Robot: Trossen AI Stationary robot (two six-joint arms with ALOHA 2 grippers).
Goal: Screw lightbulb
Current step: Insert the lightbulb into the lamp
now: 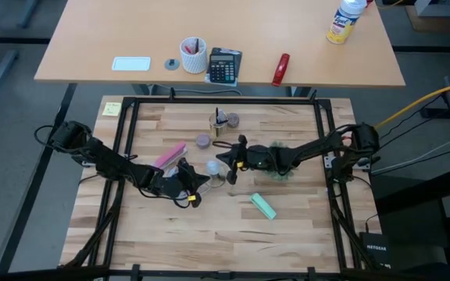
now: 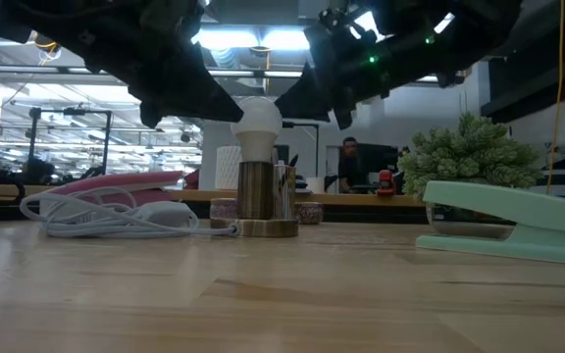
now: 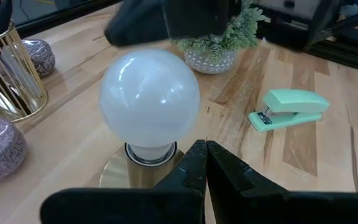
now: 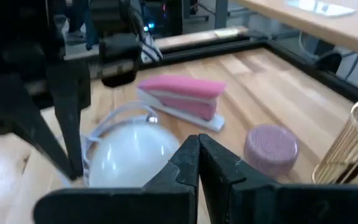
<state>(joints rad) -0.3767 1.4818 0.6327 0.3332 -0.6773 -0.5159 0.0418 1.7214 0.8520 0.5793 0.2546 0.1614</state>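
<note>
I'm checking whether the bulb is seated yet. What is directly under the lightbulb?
The lightbulb stands upright in a brass-coloured socket on a round base on the wooden table. Its screw base is mostly hidden inside the socket, so how far it is threaded in cannot be seen.

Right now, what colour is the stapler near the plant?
Mint green stapler, clearest in the left wrist view, beside the potted plant.

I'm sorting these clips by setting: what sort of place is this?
Probably a robotics lab in an open office: a wooden table framed by black rails, a desk behind with a calculator, and a person seated among ceiling-lit workstations.
</note>
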